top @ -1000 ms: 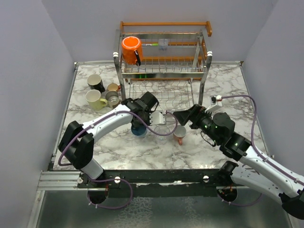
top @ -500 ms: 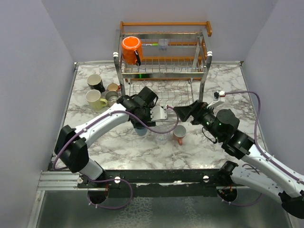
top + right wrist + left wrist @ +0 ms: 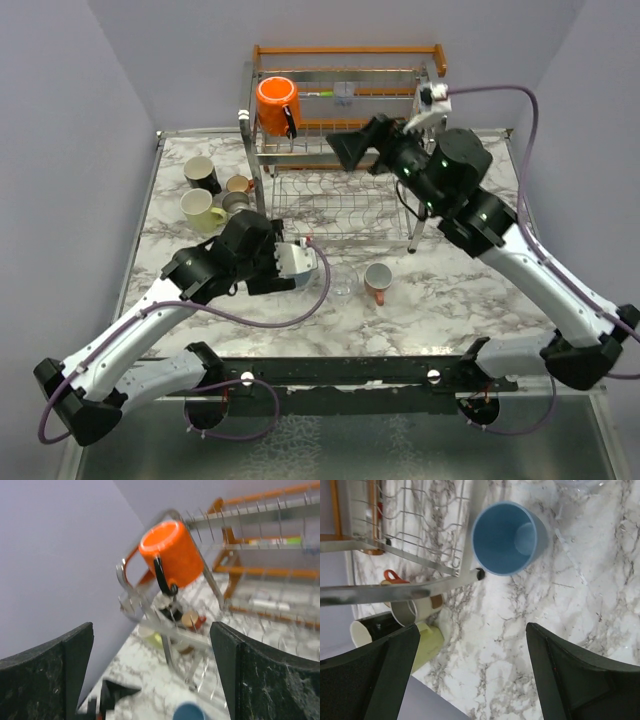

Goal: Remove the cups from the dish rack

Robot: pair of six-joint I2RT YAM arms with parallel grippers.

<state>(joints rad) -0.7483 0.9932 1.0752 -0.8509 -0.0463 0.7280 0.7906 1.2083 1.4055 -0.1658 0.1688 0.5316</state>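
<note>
Beyond spread left end effector, blue cup on marble, spread right end effector facing racked orange mug

Desk: white marble pattern, grey veining. Dish rack: chrome wire, orange-brown wooden rails. Orange mug: bright orange, black handle. Blue cup: light blue inside and out. Glass cup: clear. Pink cup: pale inside. Black mug: cream inside. Yellow mug: pale yellow. Walls: pale lilac-grey.
</note>
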